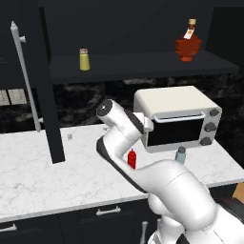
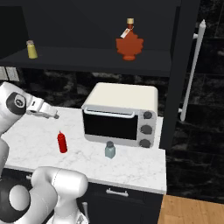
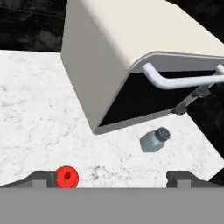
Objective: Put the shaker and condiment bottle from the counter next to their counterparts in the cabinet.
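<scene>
The red condiment bottle stands upright on the white marble counter, in front of the toaster oven's left corner. In the hand view its red nozzle shows from above, just inside one fingertip. The pale blue-grey shaker stands a little to its right, near the oven's front. My gripper hovers open above the bottle, holding nothing. On the cabinet shelf stand the yellow shaker and the brown bottle.
A cream toaster oven with a bar handle stands on the counter under the shelf. The cabinet doors are open, with silver bar handles at each side. Dark drawers run below the counter.
</scene>
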Controlling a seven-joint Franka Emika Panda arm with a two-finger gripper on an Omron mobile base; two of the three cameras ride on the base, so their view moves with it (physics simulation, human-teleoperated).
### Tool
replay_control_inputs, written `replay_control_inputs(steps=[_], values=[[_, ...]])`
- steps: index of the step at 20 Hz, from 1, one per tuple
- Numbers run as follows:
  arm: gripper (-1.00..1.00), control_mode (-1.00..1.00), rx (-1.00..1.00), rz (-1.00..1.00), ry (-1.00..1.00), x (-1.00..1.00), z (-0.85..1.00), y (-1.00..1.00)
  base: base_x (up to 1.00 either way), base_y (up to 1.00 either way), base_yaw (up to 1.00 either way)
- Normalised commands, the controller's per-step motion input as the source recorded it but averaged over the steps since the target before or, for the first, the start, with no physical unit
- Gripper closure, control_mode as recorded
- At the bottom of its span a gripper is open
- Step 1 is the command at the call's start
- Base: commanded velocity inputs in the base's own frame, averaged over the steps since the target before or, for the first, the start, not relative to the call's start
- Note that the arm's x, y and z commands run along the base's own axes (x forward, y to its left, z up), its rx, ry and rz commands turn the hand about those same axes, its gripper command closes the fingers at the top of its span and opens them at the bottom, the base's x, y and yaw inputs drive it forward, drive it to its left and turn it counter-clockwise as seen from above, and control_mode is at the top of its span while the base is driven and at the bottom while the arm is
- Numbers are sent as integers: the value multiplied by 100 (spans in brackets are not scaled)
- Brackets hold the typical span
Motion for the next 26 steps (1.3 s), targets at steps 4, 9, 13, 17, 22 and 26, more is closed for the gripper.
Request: replay_control_inputs(steps=[4,9,13,17,22,26], values=[[-100,-100,-14,-39,-37,0,-37,30,0,0,0],[-100,-100,-1,-22,-9,0,-32,2,0,0,0],[-100,-100,-2,-12,0,0,-25,0,0,0,0],[-100,-100,-7,-5,-10,0,-19,27,0,0,0],[-100,-100,-5,0,-16,0,-19,5,0,0,0],[-100,-100,0,0,-1,0,-18,0,0,0,0]])
